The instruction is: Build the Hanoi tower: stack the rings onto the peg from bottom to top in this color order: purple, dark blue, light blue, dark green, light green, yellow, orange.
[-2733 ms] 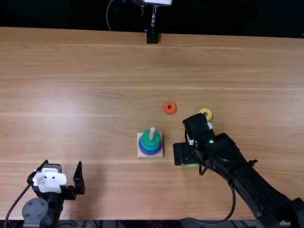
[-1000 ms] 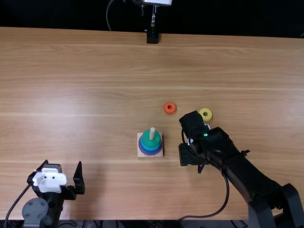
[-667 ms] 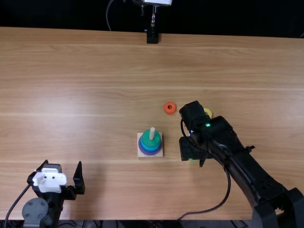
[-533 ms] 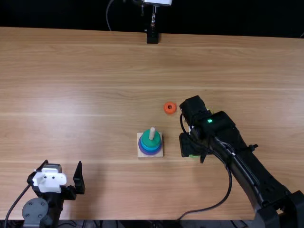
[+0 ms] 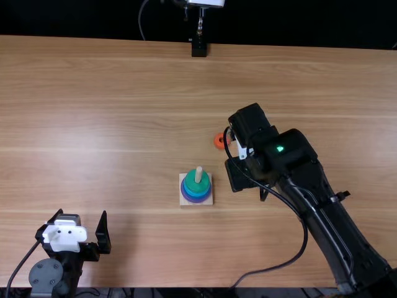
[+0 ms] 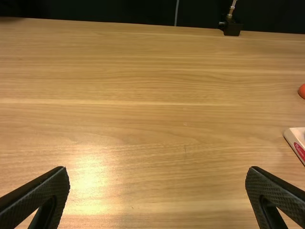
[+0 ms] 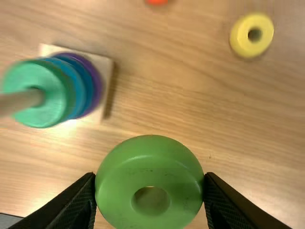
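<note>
Now that the right pincer (image 7: 149,181) has shifted toward the table's (image 5: 124,99) far side with the light green ring (image 7: 149,172) clamped in it, pick-up looks done. Left of the pincer stands the peg (image 5: 198,174), topped by the dark green ring (image 5: 196,187), so this one seems due next.

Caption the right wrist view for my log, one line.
Black two-fingered right gripper holds the round light green ring beside the wooden-based peg tower, dark green ring uppermost.
</note>
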### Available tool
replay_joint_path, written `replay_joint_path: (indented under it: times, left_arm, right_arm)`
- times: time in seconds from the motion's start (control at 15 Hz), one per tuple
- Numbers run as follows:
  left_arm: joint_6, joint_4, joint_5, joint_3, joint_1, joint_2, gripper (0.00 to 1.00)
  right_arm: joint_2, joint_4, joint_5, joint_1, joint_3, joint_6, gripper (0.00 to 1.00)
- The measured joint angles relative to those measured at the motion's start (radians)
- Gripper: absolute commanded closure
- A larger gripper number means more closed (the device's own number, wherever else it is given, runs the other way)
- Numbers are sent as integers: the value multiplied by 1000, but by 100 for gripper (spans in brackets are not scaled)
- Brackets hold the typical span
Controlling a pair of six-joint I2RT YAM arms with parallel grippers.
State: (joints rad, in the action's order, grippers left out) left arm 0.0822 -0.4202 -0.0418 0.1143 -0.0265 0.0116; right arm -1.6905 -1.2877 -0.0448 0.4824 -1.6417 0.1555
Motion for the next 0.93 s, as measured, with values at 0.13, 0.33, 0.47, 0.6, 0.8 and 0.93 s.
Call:
replay_joint_path:
  times: [0.13, 0.33, 0.47, 0.6, 0.8, 0.93]
  left_arm:
    - [0, 0, 0, 0, 0, 0, 0]
    - [0, 0, 0, 0, 0, 0, 0]
    - [1, 0, 0, 0, 0, 0, 0]
    - [0, 0, 0, 0, 0, 0, 0]
    - [1, 0, 0, 0, 0, 0, 0]
    - [1, 0, 0, 0, 0, 0, 0]
  right_arm:
    - [0, -12, 0, 40, -59, -1, 100]
    - [-7, -34, 0, 95, -129, -1, 100]
    - [-49, -34, 0, 116, -181, -1, 100]
    - [-95, -63, 0, 126, -230, -1, 100]
    - [-150, -78, 0, 151, -296, 0, 100]
    - [-160, -80, 1, 178, -296, 0, 100]
